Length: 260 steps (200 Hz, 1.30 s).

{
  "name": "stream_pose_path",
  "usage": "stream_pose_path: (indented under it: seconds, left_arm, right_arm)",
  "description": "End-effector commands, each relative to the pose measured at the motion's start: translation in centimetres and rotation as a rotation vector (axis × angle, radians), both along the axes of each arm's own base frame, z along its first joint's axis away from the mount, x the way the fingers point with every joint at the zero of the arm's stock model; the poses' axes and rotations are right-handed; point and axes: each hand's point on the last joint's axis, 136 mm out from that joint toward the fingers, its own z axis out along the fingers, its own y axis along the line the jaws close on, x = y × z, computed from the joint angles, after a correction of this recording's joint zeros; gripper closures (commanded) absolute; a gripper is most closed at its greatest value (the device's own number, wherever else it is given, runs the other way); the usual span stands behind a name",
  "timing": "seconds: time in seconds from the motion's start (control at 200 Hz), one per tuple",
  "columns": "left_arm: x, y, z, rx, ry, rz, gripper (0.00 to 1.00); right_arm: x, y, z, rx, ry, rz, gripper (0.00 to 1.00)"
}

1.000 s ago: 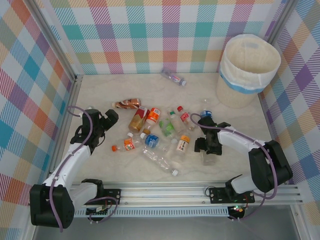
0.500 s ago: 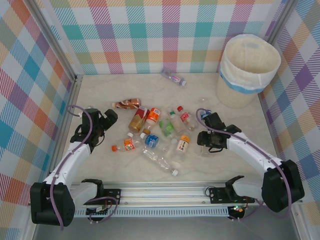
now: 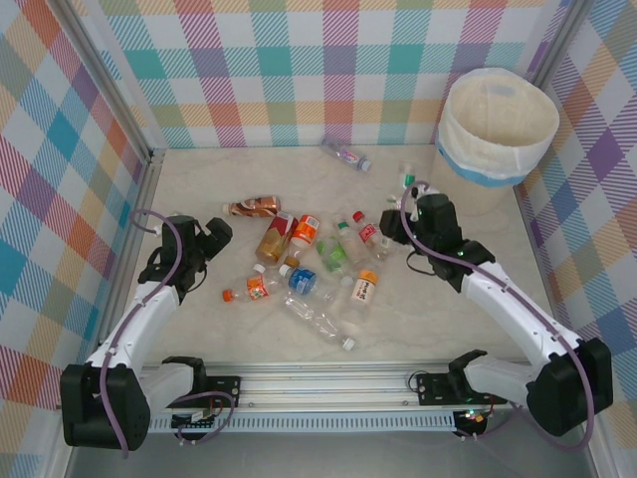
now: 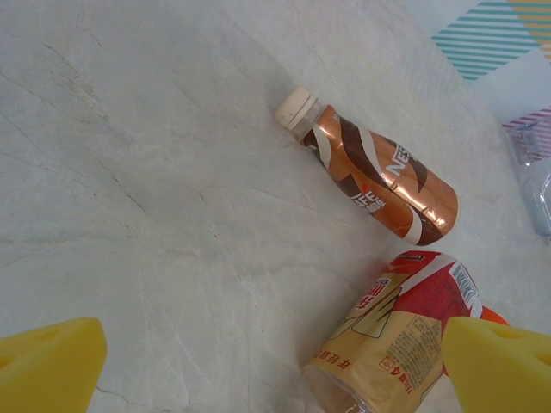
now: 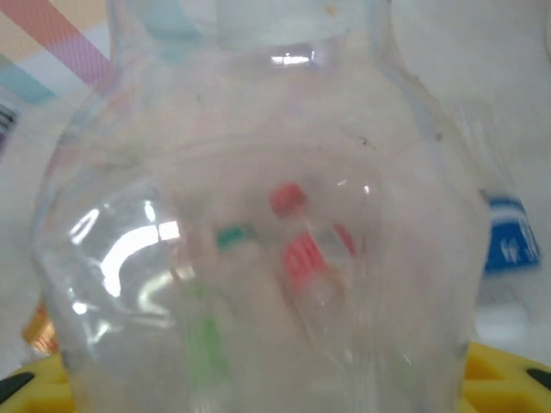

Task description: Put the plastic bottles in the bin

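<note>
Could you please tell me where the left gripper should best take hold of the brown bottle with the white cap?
Probably grip the brown bottle across mid-body, from above, the open left gripper turned so its fingers straddle the long axis. It lies flat on its side, with bare table along both long sides there.

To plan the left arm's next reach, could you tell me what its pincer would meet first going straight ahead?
Probably the brown bottle, which lies ahead of the open left pincer; depth is unclear, so the table might come first.

clear bottle (image 5: 258, 215) lifted, carried toward bin (image 3: 488, 151)
</note>
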Motion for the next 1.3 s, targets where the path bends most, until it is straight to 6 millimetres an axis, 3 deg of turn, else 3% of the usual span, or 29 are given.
stream_pose_path:
  seconds: [0.0, 0.13, 0.235, 0.46, 0.575, 0.755, 0.935, 1.18, 1.295]
  left_arm:
    - [0.0, 0.6, 1.3, -0.011, -0.020, 0.026, 0.00]
    - [-0.2, 0.6, 1.3, -0.012, -0.006, 0.026, 0.00]
    - [-0.8, 0.7, 0.9, -0.010, 0.022, 0.031, 0.00]
    - [-1.5, 1.0, 1.0, -0.011, 0.017, 0.043, 0.00]
    - [-1.7, 1.1, 1.1, -0.011, 0.015, 0.049, 0.00]
    - [-2.4, 1.4, 0.5, -0.015, 0.043, 0.069, 0.00]
    - [-3.7, 1.9, -0.3, -0.001, 0.109, 0.086, 0.00]
    - [-4.9, 2.0, -2.1, 0.007, 0.181, 0.074, 0.00]
    - [-5.1, 1.8, -2.6, 0.006, 0.204, 0.060, 0.00]
  right_arm:
    - [4.0, 0.6, 8.2, 0.021, -0.246, 0.006, 0.54]
    - [7.6, -0.9, 12.5, -0.018, -0.312, -0.023, 0.54]
    - [10.5, -3.6, 15.3, -0.067, -0.345, -0.076, 0.54]
    - [15.3, -10.7, 18.8, -0.156, -0.359, -0.225, 0.53]
    - [17.3, -14.2, 19.4, -0.162, -0.326, -0.287, 0.53]
    - [20.3, -19.1, 16.9, -0.221, -0.229, -0.398, 0.52]
    - [22.2, -21.9, 13.9, -0.242, -0.140, -0.440, 0.50]
    - [24.3, -21.6, 9.2, -0.231, 0.003, -0.349, 0.48]
    - [25.0, -20.1, 7.6, -0.203, 0.036, -0.254, 0.46]
